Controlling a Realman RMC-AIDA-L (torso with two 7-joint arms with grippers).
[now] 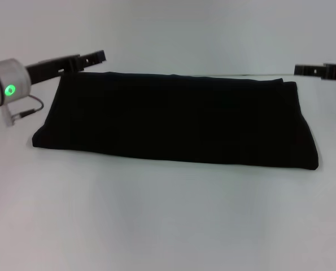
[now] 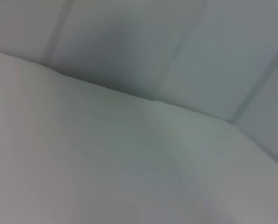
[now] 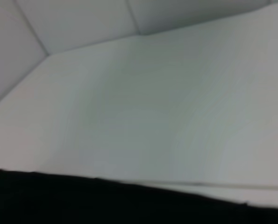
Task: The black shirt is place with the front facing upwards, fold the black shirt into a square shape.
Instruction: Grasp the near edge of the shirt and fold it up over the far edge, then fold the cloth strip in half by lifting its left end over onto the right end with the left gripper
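The black shirt (image 1: 173, 118) lies on the white table as a long, flat, folded band running left to right, with no lettering showing. My left gripper (image 1: 97, 57) hovers just beyond the shirt's far left corner, apart from the cloth. At the far right edge, my right gripper (image 1: 301, 70) sits level with the shirt's far right corner and a little outside it. In the right wrist view a strip of the black shirt (image 3: 129, 205) shows along one side. Only bare table and wall panels appear in the left wrist view.
The white table (image 1: 156, 214) stretches wide in front of the shirt. Pale wall panels (image 2: 129, 42) rise behind the table's far edge. A thin cable (image 1: 29, 110) loops off my left wrist beside the shirt's left end.
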